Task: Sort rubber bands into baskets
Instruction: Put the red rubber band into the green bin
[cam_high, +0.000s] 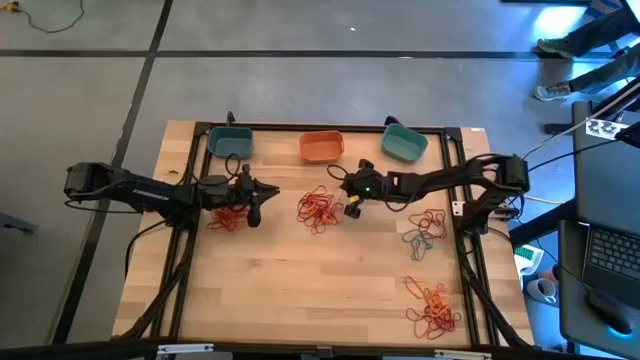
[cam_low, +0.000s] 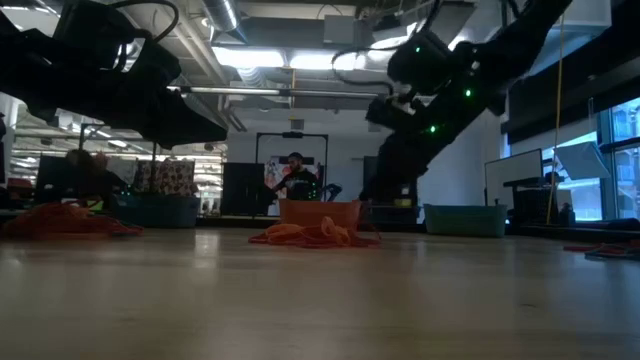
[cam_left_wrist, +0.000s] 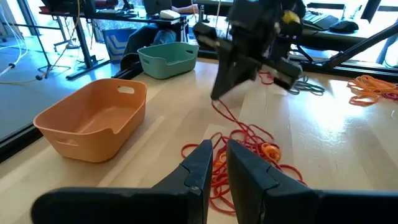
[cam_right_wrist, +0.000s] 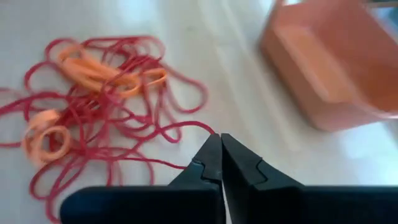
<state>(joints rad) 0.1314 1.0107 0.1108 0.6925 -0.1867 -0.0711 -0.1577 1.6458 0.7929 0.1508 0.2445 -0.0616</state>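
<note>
Red band (cam_right_wrist: 186, 127) pinched in right gripper (cam_right_wrist: 219, 144), lifted off mixed pile (cam_high: 318, 208) mid-bench for sorting; orange basket (cam_high: 321, 147) just beyond; left gripper (cam_left_wrist: 214, 152) narrow, empty, waiting over left pile (cam_high: 228, 217)

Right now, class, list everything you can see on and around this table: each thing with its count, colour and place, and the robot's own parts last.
baskets: three along the far edge; teal-blue on the left, orange in the middle, teal-blue on the right.
rubber bands: four heaps; red under the left tool; red and orange mid-table; red and grey-teal on the right; orange at the near right.
table: one, pale wood.
laptop: one, dark, off the table's right side.
people: at least two; one far behind the table, one by the desk off the table's right side.
left tool: dark, jaws a little apart, above the left red heap.
right tool: dark, shut on a red band from the middle heap.
</note>
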